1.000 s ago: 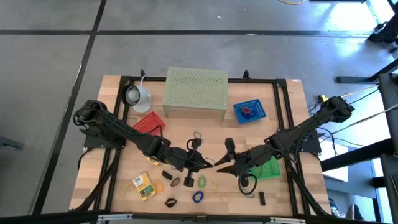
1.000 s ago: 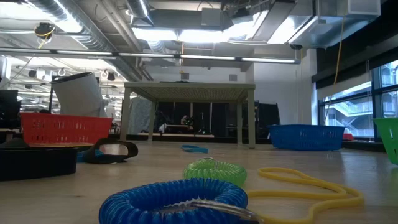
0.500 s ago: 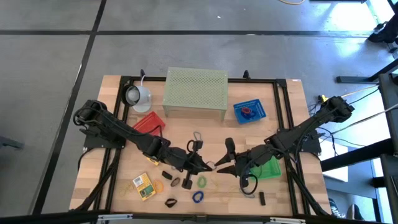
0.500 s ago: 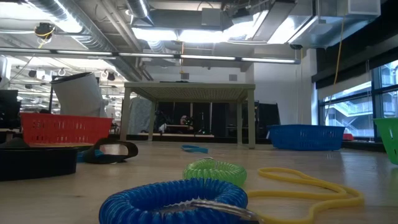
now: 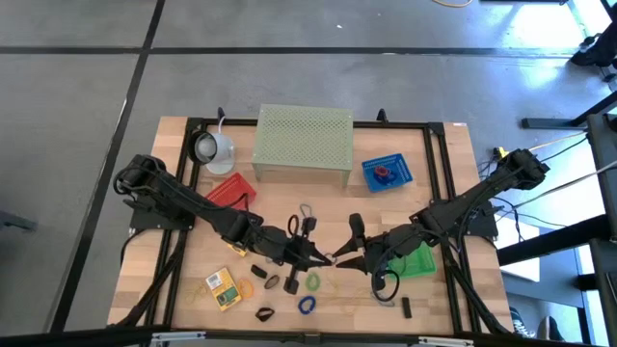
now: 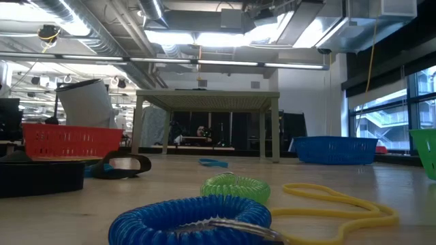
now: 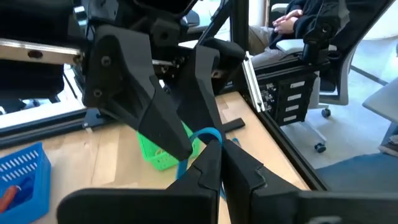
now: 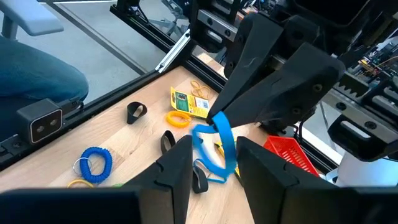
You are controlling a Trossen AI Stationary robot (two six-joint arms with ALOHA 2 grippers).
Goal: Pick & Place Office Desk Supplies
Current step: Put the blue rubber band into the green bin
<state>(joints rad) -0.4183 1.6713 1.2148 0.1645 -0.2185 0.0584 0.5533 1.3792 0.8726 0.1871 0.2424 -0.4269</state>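
Blue loop (image 8: 216, 151) moved slightly, still pinched by left fingers (image 7: 214, 163), right fingers (image 8: 186, 163) spread

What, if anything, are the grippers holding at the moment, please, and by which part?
The left gripper is shut on one end of a thin blue flexible band, lifted above the table. The right gripper is open around the band's hanging part, not yet gripping it.

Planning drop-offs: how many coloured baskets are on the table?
3: red basket front-left of the pale green stand, blue basket to its right, green basket farther forward on the right. None looks hidden.
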